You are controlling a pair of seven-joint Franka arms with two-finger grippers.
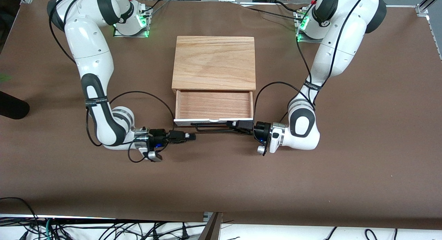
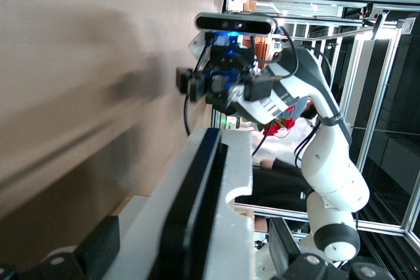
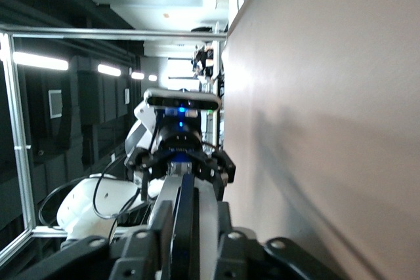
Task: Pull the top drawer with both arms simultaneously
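Note:
The top drawer (image 1: 213, 104) stands pulled out of the box toward the front camera, showing its reddish-brown inside. Its white front panel (image 1: 188, 122) carries the thin black bar handle (image 1: 214, 130). My left gripper (image 1: 237, 125) is at the handle's end toward the left arm. In the left wrist view (image 2: 193, 250) its fingers (image 2: 98, 247) stand wide apart with the handle (image 2: 197, 208) between them. My right gripper (image 1: 192, 136) sits just off the handle's other end, slightly nearer the front camera. In the right wrist view (image 3: 193, 227) its fingers are apart, with the handle (image 3: 187, 211) seen through the gap.
The box's light wood-grain top (image 1: 214, 62) lies farther from the front camera than the drawer. A dark rounded object (image 1: 12, 108) pokes in at the right arm's end of the brown table. Loose cables (image 1: 103, 229) hang below the table's front edge.

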